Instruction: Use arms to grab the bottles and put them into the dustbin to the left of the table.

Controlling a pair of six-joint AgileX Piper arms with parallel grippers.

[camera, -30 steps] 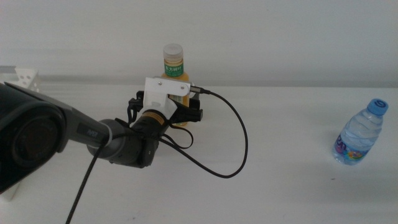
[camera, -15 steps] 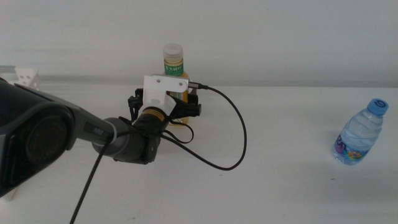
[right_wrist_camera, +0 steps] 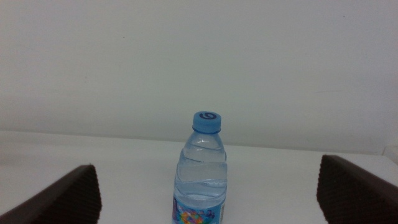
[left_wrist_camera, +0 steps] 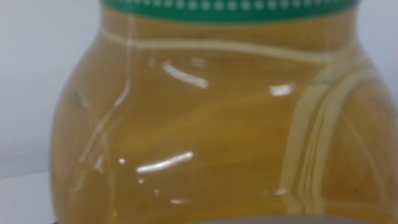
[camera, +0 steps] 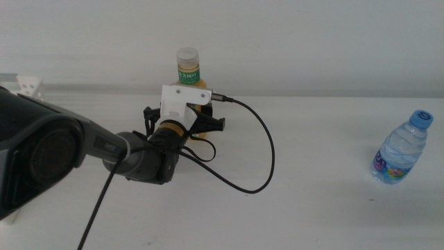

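— Where's my left gripper (camera: pixel 201 125)?
— At the juice bottle (camera: pixel 189 69), far table (camera: pixel 312 208) edge; its grip I can't tell.
— Right?
— Jaws wide, facing the upright water bottle (right_wrist_camera: pixel 200 171).

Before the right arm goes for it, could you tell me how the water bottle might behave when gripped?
The water bottle looks nearly full, so probably fairly heavy for its size. Its thin clear ribbed wall may dent under the jaws. Standing upright and narrow, it could tip if nudged off-centre; the right gripper is open but not yet around it.
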